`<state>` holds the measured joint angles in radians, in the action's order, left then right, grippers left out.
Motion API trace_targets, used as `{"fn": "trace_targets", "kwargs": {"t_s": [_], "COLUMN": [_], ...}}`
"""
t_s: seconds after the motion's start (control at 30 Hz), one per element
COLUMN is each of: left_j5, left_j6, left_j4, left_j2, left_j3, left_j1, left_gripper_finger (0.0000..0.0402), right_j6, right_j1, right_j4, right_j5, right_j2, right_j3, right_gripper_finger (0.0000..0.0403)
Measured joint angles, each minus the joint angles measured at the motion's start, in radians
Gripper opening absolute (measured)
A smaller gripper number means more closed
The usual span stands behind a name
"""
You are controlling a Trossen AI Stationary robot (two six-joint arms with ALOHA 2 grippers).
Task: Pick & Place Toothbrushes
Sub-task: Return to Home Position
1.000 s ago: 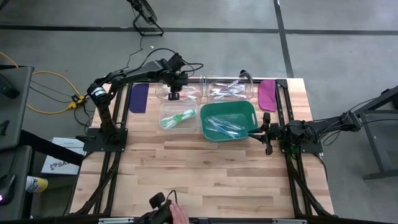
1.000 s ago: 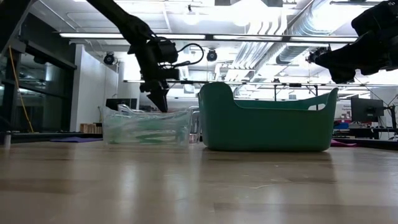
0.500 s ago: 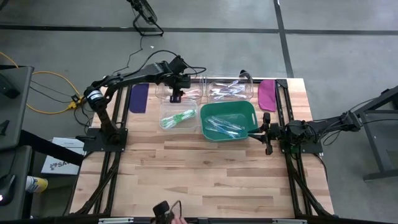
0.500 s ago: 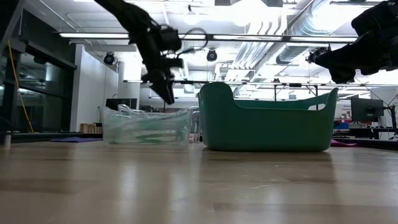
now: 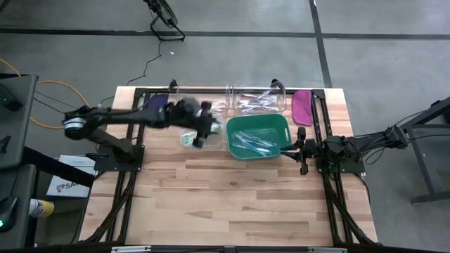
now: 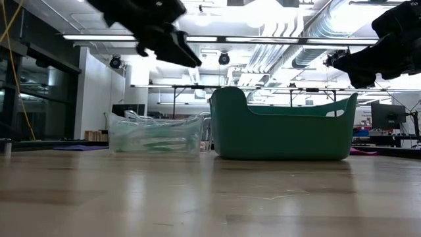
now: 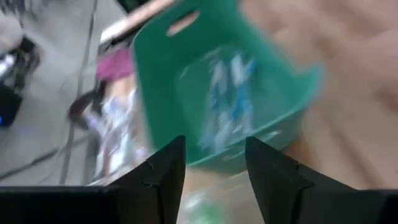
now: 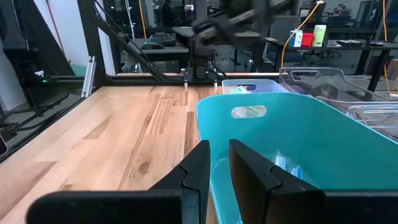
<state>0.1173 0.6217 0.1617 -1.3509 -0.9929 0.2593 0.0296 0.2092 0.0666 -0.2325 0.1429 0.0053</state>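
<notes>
Left gripper (image 5: 198,137): out over the near clear bin (image 5: 216,140), well up off the table (image 5: 232,204). Its fingers (image 7: 163,174) are partly open with nothing between them.
Right gripper (image 5: 295,148): parked right at the right-hand rim of the green bin (image 5: 257,118). Its fingers (image 8: 252,171) are parted by just a slim gap and are gripping nothing.
Green toothbrushes (image 5: 187,138): thin, bright green sticks lying in the near clear bin, mostly hidden under the left gripper.
Blue toothbrushes (image 5: 252,140): slim, pale blue and clear sticks lying criss-cross in a loose heap on the floor of the green bin. The bristle heads are too small to make out.
Far clear bin (image 5: 281,105): sits at the back of the table, just behind the green bin.
Pale toothbrushes (image 5: 253,103): whitish and blue-tinted sticks in a loose bundle inside the far clear bin.
Magenta piece (image 5: 302,107): flat on the table, just to the right of the far clear bin.
</notes>
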Motion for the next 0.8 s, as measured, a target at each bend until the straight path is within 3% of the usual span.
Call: {"fn": "trace_targets", "kwargs": {"t_s": [0.1, 0.3, 0.57, 0.8], "left_j5": [-0.004, -0.083, -0.101, -0.052], "left_j6": [-0.063, -0.144, -0.324, -0.340], "left_j4": [-0.184, -0.350, -0.569, -0.578], "left_j2": [0.070, 0.179, 0.391, 0.637], "left_j3": [0.156, 0.375, 0.623, 0.776], "left_j1": [-0.081, -0.201, -0.214, -0.214], "left_gripper_finger": [0.0161, 0.0161, 0.0161, 0.0161], "right_j6": [0.000, 0.000, 0.000, 0.000], "right_j1": [0.000, 0.000, 0.000, 0.000], "right_j4": [0.000, 0.000, 0.000, -0.001], "right_j5": [0.000, 0.000, 0.000, 0.000], "right_j2": [0.000, 0.000, 0.000, 0.000], "right_j3": [0.000, 0.000, 0.000, 0.000], "right_gripper_finger": [0.0052, 0.0052, 0.0052, 0.0052]}}
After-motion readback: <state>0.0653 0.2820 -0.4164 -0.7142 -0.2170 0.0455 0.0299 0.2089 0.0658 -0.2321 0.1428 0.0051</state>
